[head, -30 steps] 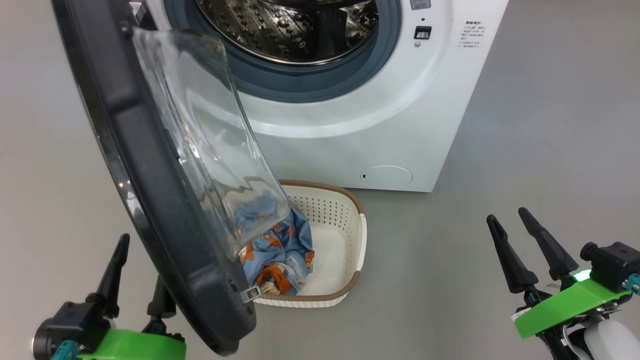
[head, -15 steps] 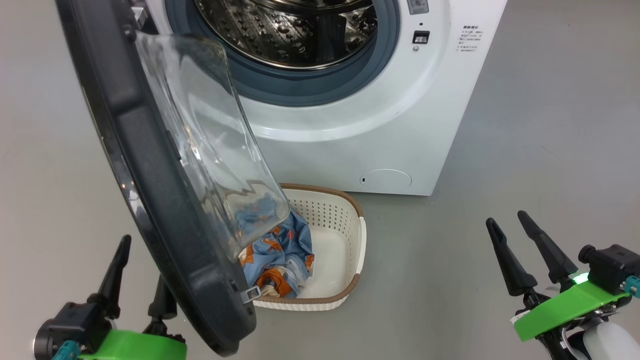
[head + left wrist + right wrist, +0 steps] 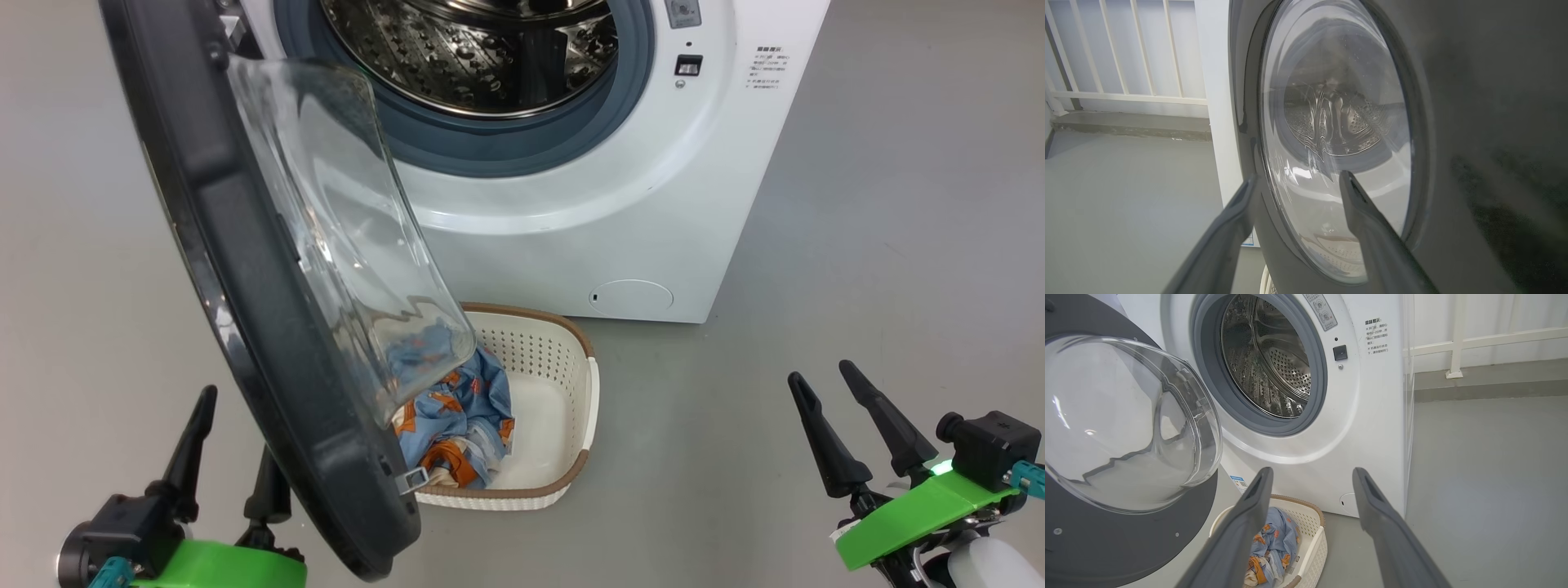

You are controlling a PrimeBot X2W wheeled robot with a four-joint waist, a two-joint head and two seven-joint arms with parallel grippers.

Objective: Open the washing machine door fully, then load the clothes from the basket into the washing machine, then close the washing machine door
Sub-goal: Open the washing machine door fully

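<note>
The white washing machine (image 3: 571,204) stands ahead with its steel drum (image 3: 465,41) exposed. Its door (image 3: 245,269) hangs swung out toward me at the left, glass bowl (image 3: 343,229) facing right. On the floor beneath it sits the cream basket (image 3: 547,343), holding light blue and orange clothes (image 3: 457,408). My left gripper (image 3: 237,425) is open low on the door's outer side, one finger partly hidden behind the rim. In the left wrist view that gripper (image 3: 1298,175) points at the door's glass (image 3: 1331,122). My right gripper (image 3: 819,371) is open over bare floor, right of the basket.
Grey floor (image 3: 857,245) surrounds the machine. A white railing (image 3: 1118,94) on a low concrete step runs behind the machine. The right wrist view looks along the open right gripper (image 3: 1312,470) at the basket (image 3: 1314,547) and the machine front (image 3: 1372,416).
The whole head picture has slid down slightly, a camera move. The right gripper has drawn back a little toward the bottom edge. Door, basket and clothes stay put.
</note>
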